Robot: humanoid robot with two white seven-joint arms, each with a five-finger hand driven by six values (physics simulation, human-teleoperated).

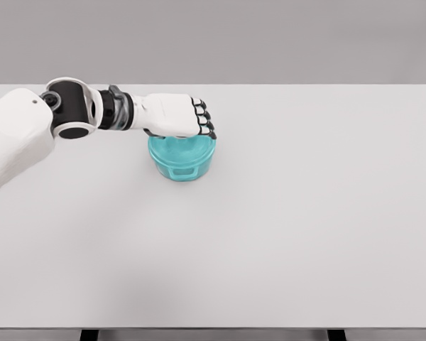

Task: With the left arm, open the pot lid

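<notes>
Big white table (305,234), teal pot (181,160) sitting left of center toward the far edge. Left hand (176,115) is right on top of it, fingers curled down over the lid (188,145), apparently gripping.

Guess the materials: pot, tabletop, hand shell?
Pot: looks like translucent teal plastic or tinted glass, glossy; the inside shows faintly through the wall. A render, so open.
Table: flat matte pale grey, no grain or reflections; laminate or painted board, perhaps.
Left hand: smooth white shell, likely hard plastic, with black finger joints; it sits over the pot's top.
</notes>
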